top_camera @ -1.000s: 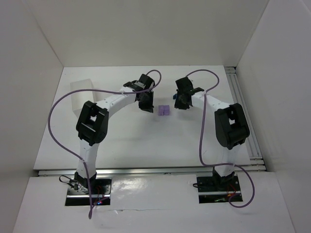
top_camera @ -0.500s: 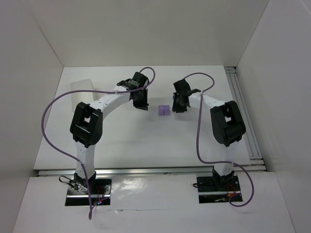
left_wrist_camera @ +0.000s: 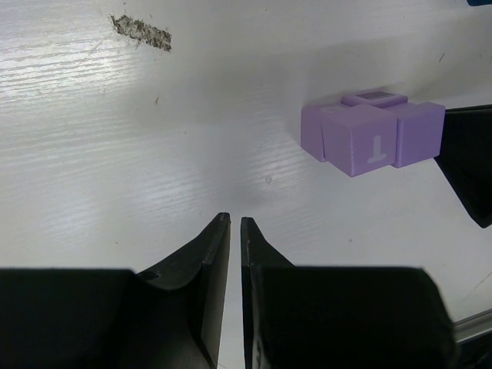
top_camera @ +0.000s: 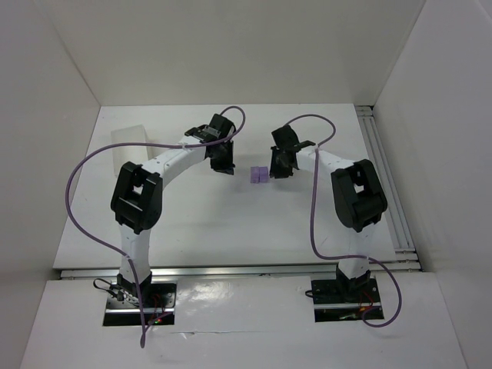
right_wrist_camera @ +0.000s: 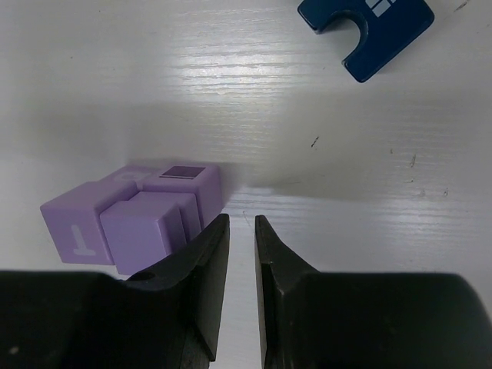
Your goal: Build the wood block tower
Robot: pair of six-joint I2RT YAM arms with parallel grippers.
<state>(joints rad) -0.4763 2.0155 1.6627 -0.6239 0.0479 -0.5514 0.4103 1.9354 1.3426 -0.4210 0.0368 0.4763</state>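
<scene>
Fingers of the left gripper (left_wrist_camera: 234, 224) are found drawn almost together, with only a thin slit between them and nothing gripped. Those of the right gripper (right_wrist_camera: 241, 223) are set likewise, narrowly parted and empty.

The light purple blocks (top_camera: 259, 175) are noted as a tight cluster on the table (top_camera: 200, 223), between the two grippers. The right gripper is held low, just beside the cluster; contact cannot be confirmed. The left gripper is kept somewhat further off on the opposite side.

This flanking posture, with the fingers nearly closed, is judged suited to nudging or squaring the cluster rather than lifting from it. A dark blue block (right_wrist_camera: 375, 31), notched on one side, is recorded lying apart, beyond the right gripper. The tower is judged barely begun.

One container is present, a translucent white box (top_camera: 127, 146) at the far left of the table. Its contents cannot be determined.
</scene>
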